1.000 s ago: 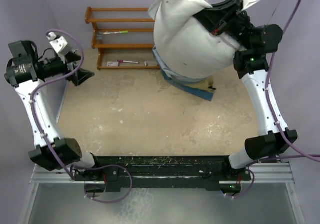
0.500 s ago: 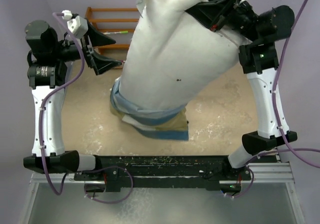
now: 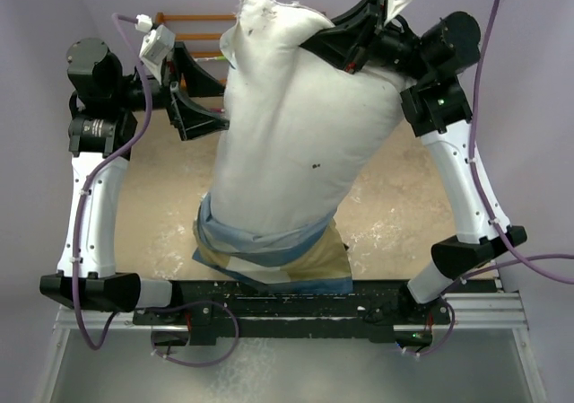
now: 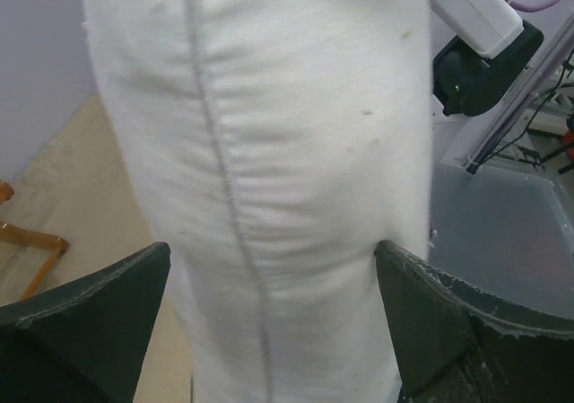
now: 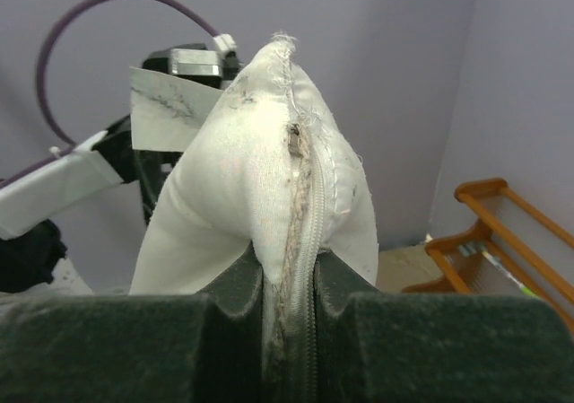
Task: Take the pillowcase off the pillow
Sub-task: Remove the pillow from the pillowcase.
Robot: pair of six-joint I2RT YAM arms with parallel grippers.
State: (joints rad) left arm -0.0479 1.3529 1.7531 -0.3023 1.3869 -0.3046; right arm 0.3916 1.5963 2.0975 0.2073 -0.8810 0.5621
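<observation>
From above, nearest to us by the arm bases, we see the soft pillowcase (image 3: 269, 255) of tan, cream and blue fabric. It is bunched around the lower end of the plump white stuffed pillow (image 3: 296, 134), at the table's near edge. Most of the pillow stands bare above it, leaning up and away. Only this view shows the pillowcase.

The left wrist view shows the left gripper (image 4: 269, 286) spread to its widest. Its dark fingers (image 4: 94, 318) flank the pillow's stitched side; we cannot tell whether they touch it. The right wrist view shows the right gripper (image 5: 287, 295) pinched tight on the pillow's top corner, along its frayed zip seam (image 5: 300, 205).

The table (image 3: 404, 197) is tan, speckled with white. Beyond stand an orange-brown wooden rack (image 3: 184, 17) and lavender walls (image 3: 36, 8).
</observation>
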